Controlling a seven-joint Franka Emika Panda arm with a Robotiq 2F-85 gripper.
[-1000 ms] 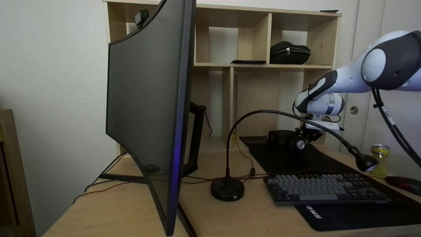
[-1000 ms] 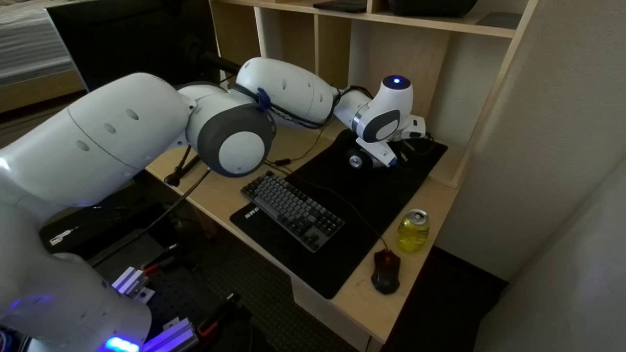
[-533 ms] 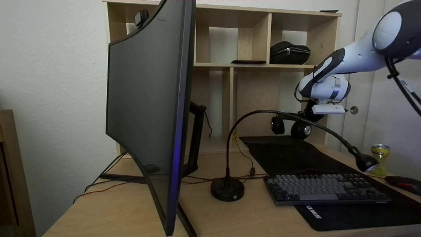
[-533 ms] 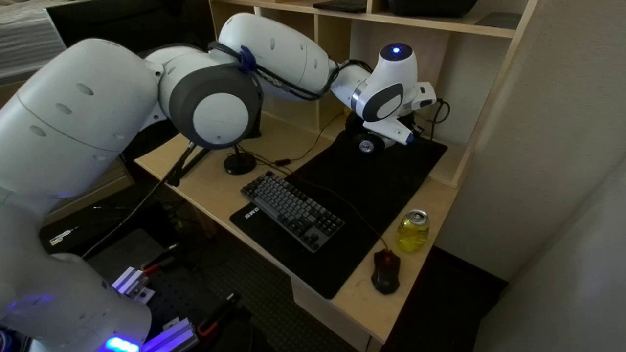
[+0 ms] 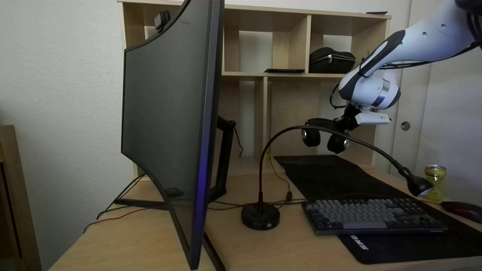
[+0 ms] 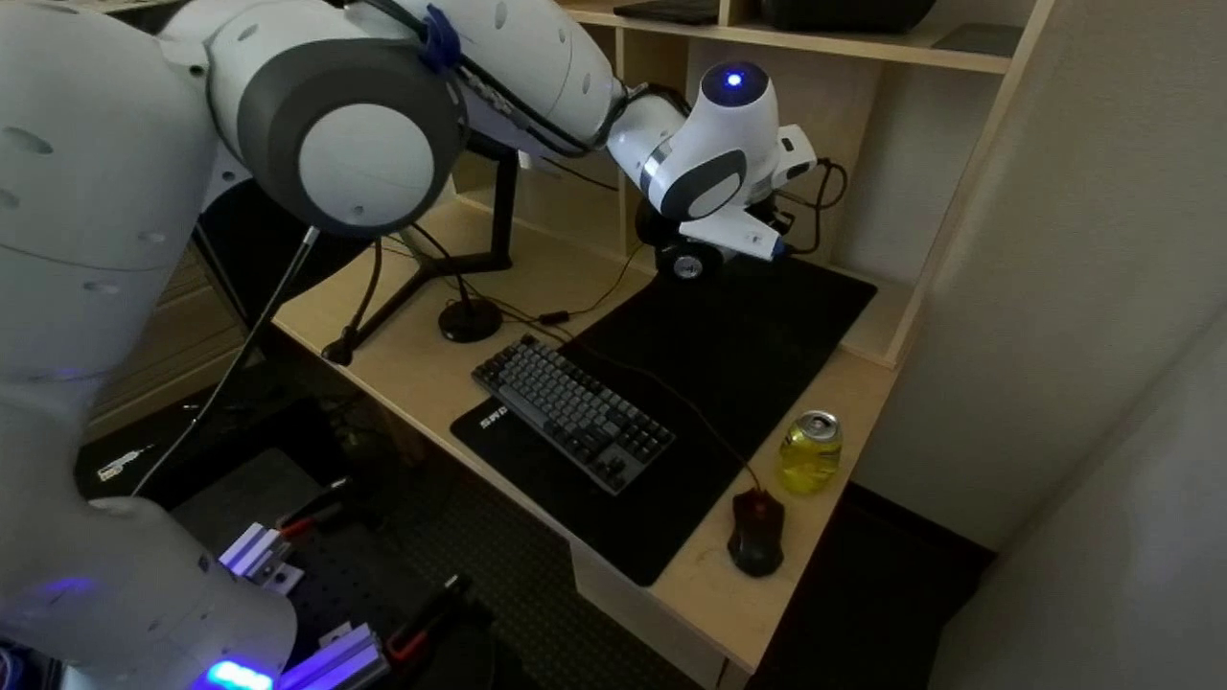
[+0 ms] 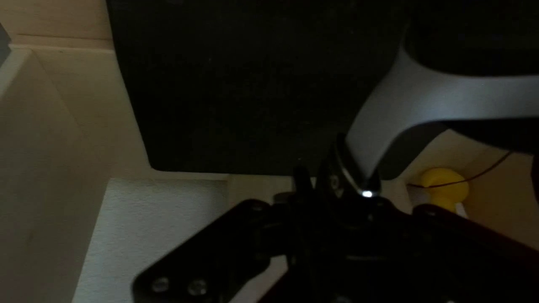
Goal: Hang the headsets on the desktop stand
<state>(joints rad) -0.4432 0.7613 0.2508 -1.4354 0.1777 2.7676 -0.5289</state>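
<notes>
A wooden desk [image 5: 297,250] carried a long black mat [image 6: 709,350] on the right. A keyboard [image 6: 575,412] lay across the mat's left edge, toward the near end. Right of the mat sat a mouse [image 6: 757,537] and, just beyond, an upright yellow can [image 6: 811,455]. Left of the keyboard stood a gooseneck's round base [image 5: 260,217], cables [image 5: 289,196] behind it; farther left, a monitor's legs [image 5: 141,204]; at the far edge, a shelf unit [image 5: 293,113].
</notes>
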